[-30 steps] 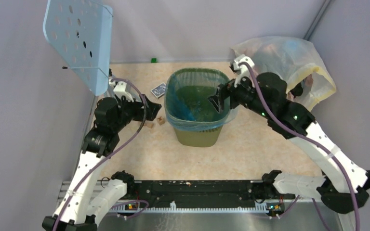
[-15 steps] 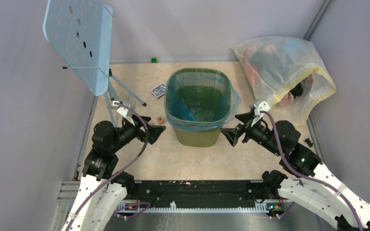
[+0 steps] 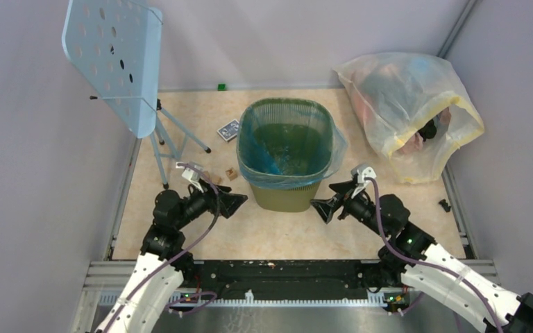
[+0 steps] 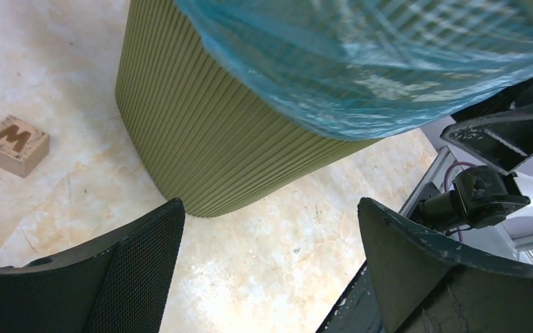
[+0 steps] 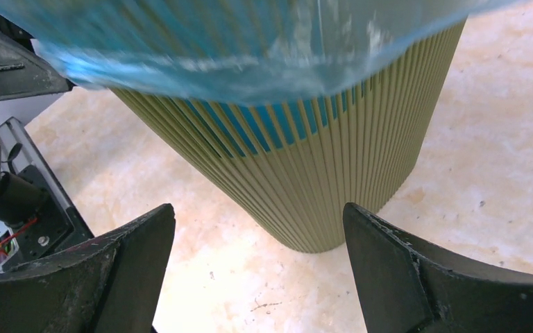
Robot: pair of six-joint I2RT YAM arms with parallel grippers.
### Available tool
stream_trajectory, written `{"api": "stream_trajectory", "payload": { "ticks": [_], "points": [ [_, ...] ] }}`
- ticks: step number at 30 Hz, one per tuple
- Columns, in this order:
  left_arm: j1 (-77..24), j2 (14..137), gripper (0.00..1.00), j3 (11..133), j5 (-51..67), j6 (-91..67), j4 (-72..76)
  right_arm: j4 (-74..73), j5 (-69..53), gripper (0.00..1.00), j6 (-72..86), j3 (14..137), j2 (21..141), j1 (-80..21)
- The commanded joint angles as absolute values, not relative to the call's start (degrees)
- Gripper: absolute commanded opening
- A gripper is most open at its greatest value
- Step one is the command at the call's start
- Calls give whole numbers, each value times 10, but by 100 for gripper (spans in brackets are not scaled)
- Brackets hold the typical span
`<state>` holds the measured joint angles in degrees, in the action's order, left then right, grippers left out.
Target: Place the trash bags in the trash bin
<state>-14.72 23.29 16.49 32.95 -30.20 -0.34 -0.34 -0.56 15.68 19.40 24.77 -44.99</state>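
Left hand (image 3: 235, 203) and right hand (image 3: 323, 205), both with jaws spread wide and empty, hover low over the tabletop (image 3: 271, 236). Each points inward at the lower wall of the trash bin (image 3: 286, 199) without touching it, and both forearms lie nearly level. The trash bag (image 3: 264, 161) lines the bin, its edge folded outward over the rim. A lettered wooden block (image 4: 14, 144) lies left of the bin.

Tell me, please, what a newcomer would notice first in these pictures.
The olive-green trash bin in the middle of the scene draws the eye, with the light-blue trash bag lining it and folded over its rim. Low on either side, the left pincer and the right pincer point at it, both open and empty. At the far right lies a yellowish-clear stuffed bag.
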Motion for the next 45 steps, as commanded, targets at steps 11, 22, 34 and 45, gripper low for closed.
{"api": "stream_trajectory", "payload": {
  "ticks": [11,22,34,45],
  "points": [
    [-195,376,99,79,285,-306,336,302,-14,90,148,123,389,-454],
    [-212,596,99,142,274,-278,473,365,38,87,156,160,485,-392],
    [-216,645,99,185,221,-251,415,325,27,88,149,172,471,-301],
    [-215,467,99,153,21,-191,212,286,270,90,63,60,315,-299]
  ]
}}
